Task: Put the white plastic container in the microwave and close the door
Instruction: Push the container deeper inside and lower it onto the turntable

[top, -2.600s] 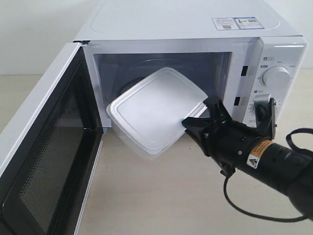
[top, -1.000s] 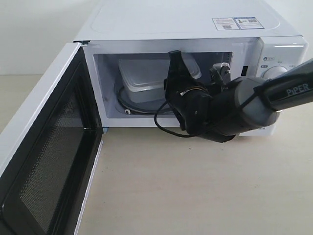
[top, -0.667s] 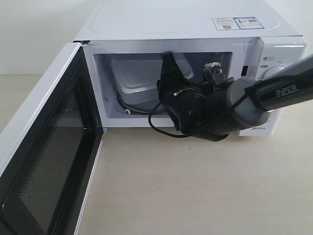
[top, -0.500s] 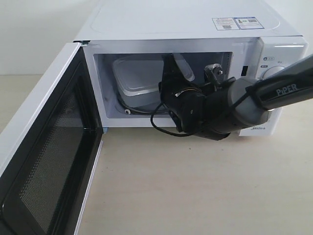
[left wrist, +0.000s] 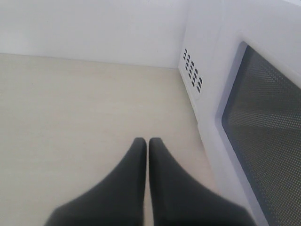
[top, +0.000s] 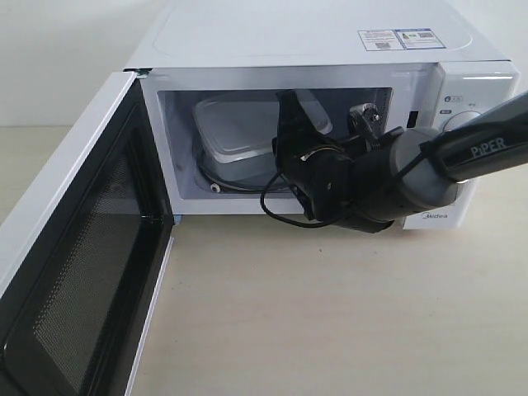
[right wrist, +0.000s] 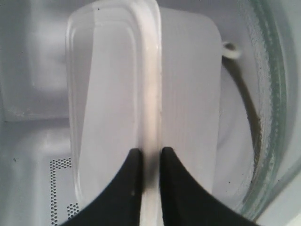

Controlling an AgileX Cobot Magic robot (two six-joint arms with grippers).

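The white plastic container [top: 235, 132] sits inside the microwave [top: 330, 49] cavity, over the glass turntable [right wrist: 270, 117]. My right gripper [right wrist: 148, 153] reaches into the cavity and is shut on the container's rim [right wrist: 151, 94], one finger on each side of it. In the exterior view the right arm [top: 363, 177] hides part of the container right of its middle. The door [top: 78, 247] hangs wide open to the left, its black inner face and mesh window showing. My left gripper [left wrist: 147, 142] is shut and holds nothing, over the table beside the door's outer face [left wrist: 263, 127].
The beige table [top: 330, 313] spreads out in front of the microwave. The control panel with its round dial [top: 462, 124] lies partly behind the right arm. A black cable [top: 285, 214] loops under the right wrist. The white wall stands behind.
The right arm carried the container from outside the opening into the cavity. In the last second the container shifted only slightly inside, still gripped.
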